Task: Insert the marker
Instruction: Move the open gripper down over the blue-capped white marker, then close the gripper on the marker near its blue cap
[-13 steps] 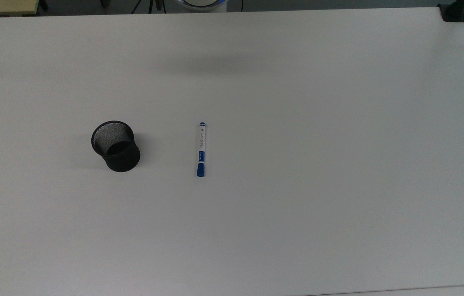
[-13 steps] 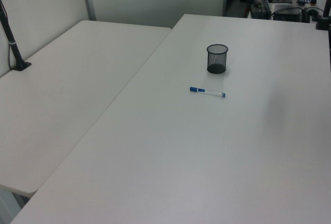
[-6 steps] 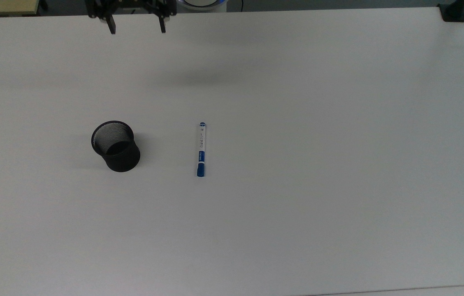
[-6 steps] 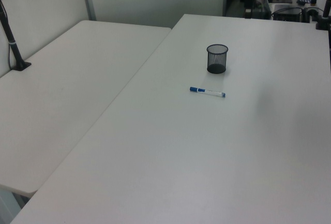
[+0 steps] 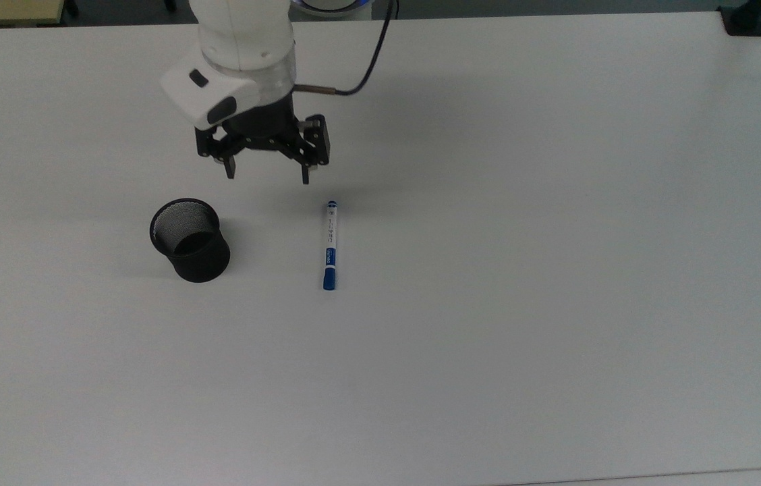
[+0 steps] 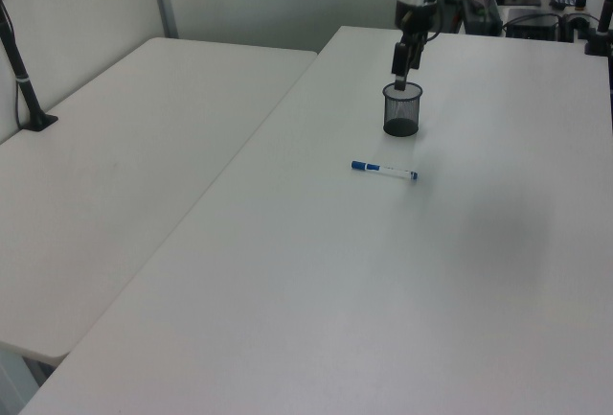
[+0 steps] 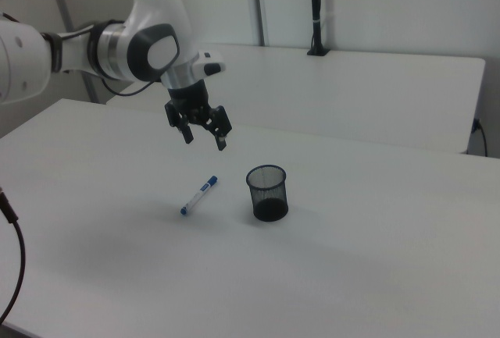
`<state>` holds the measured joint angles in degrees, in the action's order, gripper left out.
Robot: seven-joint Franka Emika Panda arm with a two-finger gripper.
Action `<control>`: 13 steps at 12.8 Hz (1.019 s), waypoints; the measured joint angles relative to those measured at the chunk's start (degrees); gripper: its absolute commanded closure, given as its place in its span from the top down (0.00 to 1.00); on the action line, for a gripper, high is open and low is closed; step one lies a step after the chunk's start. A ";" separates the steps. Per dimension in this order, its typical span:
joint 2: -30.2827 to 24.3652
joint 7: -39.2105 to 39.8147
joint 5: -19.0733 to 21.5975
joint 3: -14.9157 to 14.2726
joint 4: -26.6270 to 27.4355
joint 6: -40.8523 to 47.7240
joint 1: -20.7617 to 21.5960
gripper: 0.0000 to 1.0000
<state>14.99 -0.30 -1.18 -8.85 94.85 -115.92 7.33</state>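
Note:
The marker (image 5: pixel 330 246) (image 6: pixel 384 171) (image 7: pixel 199 194), white with a blue cap, lies flat on the white table (image 5: pixel 556 270). A black mesh cup (image 5: pixel 189 239) (image 6: pixel 402 109) (image 7: pixel 267 193) stands upright to the top view's left of it. My gripper (image 5: pixel 268 175) (image 7: pixel 205 140) (image 6: pixel 400 78) hangs open above the table with nothing between its fingers. In the top view it is just above the marker's upper end and slightly left, between marker and cup.
A second white table (image 6: pixel 115 175) adjoins on the left view's left, with a black clamp post (image 6: pixel 24 80) on it. Another black clamp (image 5: pixel 745 20) sits at the table's corner in the top view's upper right. A cable (image 5: pixel 370 61) trails from the arm.
The arm has swung in from the top view's upper edge down toward the marker. The gripper stays open. Marker and cup have not moved.

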 measured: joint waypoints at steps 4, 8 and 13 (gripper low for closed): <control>7.37 -8.39 -0.06 0.05 0.08 -9.47 3.82 0.98; 13.03 -12.62 -0.88 0.04 0.07 -17.34 4.99 0.80; 16.52 -14.72 -2.63 0.04 0.05 -20.67 5.12 0.48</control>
<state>31.51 -15.02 -3.81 -8.80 94.90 -136.59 12.45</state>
